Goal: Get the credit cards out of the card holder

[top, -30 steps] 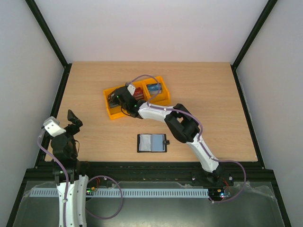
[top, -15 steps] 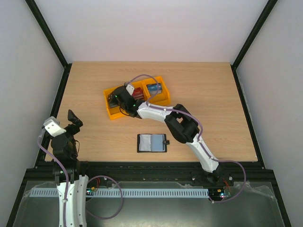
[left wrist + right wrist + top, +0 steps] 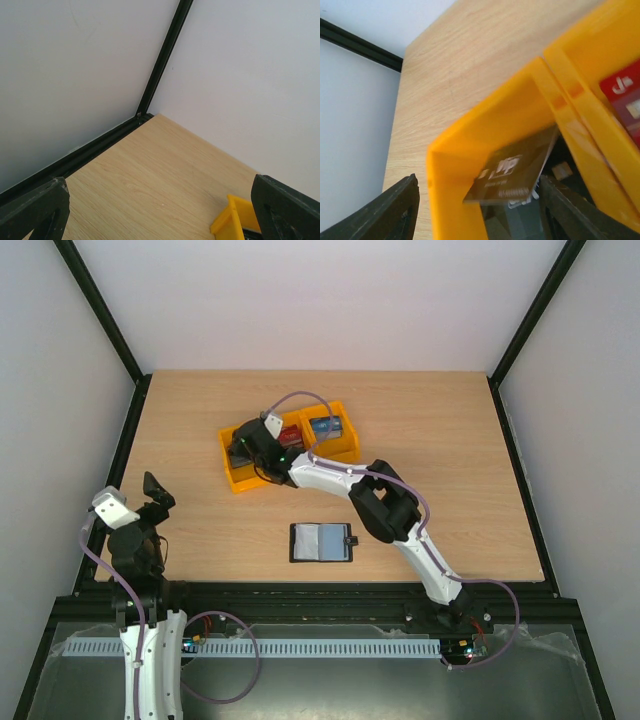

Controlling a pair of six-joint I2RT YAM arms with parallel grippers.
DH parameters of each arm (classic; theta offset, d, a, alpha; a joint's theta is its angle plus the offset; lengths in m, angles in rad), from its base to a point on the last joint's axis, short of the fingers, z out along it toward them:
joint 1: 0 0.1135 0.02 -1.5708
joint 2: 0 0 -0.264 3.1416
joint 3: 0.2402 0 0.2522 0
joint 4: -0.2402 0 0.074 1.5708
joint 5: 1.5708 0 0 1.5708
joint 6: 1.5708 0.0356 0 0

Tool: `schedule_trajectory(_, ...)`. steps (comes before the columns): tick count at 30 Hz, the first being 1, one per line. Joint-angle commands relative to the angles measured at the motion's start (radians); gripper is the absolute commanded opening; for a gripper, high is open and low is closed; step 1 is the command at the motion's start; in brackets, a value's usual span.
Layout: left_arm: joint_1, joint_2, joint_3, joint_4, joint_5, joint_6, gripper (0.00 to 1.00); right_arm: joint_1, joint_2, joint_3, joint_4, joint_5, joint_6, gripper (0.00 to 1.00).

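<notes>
Robotics lab test cell. An enclosure is formed by plain white panels (image 3: 320,300) set in black frame struts (image 3: 100,308). A wood-grain table (image 3: 450,460) is boxed in; a left arm (image 3: 150,670) and right arm (image 3: 425,555) are bolted along its near edge, by a slotted cable duct (image 3: 300,648).

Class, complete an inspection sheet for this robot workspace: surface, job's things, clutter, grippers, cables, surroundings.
Surface: pale wooden table, no marks seen.
Job's things: card holder lies open near the front edge; grey card tilted inside the yellow bins; red card and blue card in the next compartments.
Clutter: nothing seen.
Grippers: left gripper open, by the table's left edge; right gripper open over the grey card.
Cables: cable loops over the right arm.
Surroundings: white walls, black frame.
</notes>
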Motion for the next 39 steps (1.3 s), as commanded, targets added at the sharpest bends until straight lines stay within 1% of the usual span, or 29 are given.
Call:
schedule_trajectory(1, -0.002, -0.006, -0.007, 0.025, -0.004, -0.004, 0.99, 0.007, -0.019, 0.064, -0.046, 0.051, -0.055, 0.66)
schedule_trajectory(5, -0.002, -0.001, -0.007, 0.026, 0.000, -0.003, 1.00, 0.007, -0.035, 0.063, -0.047, 0.056, -0.074, 0.68)
schedule_trajectory(12, -0.003, 0.001, -0.005, 0.025, 0.001, -0.002, 1.00, 0.008, -0.072, 0.039, -0.033, 0.051, -0.103, 0.68)
schedule_trajectory(17, -0.002, 0.000, -0.005, 0.024, 0.005, 0.001, 0.99, 0.008, -0.116, 0.044, -0.034, 0.033, -0.218, 0.67)
schedule_trajectory(22, -0.003, 0.000, -0.005, 0.028, 0.017, 0.004, 0.99, 0.004, -0.187, 0.036, -0.054, -0.036, -0.358, 0.67)
schedule_trajectory(25, -0.003, 0.001, -0.005, 0.028, 0.023, 0.007, 0.99, -0.007, -0.242, 0.033, -0.125, -0.066, -0.448, 0.67)
schedule_trajectory(27, -0.003, 0.002, -0.004, 0.027, 0.025, 0.009, 1.00, -0.011, -0.295, 0.024, -0.209, -0.053, -0.514, 0.67)
schedule_trajectory(29, -0.003, 0.002, -0.002, 0.029, 0.028, 0.012, 1.00, -0.011, -0.365, -0.017, -0.296, -0.028, -0.570, 0.68)
schedule_trajectory(31, -0.003, 0.003, -0.004, 0.035, 0.031, 0.011, 1.00, -0.010, -0.444, -0.092, -0.372, 0.001, -0.602, 0.68)
schedule_trajectory(35, -0.001, 0.010, 0.006, 0.066, 0.079, 0.022, 1.00, -0.009, -0.568, -0.256, -0.539, 0.049, -0.573, 0.68)
schedule_trajectory(37, -0.001, 0.022, 0.023, 0.080, 0.136, 0.019, 0.99, -0.005, -0.609, -0.328, -0.631, 0.050, -0.535, 0.68)
schedule_trajectory(39, -0.002, 0.046, 0.049, 0.067, 0.206, -0.026, 0.99, 0.011, -0.650, -0.443, -0.679, 0.047, -0.491, 0.69)
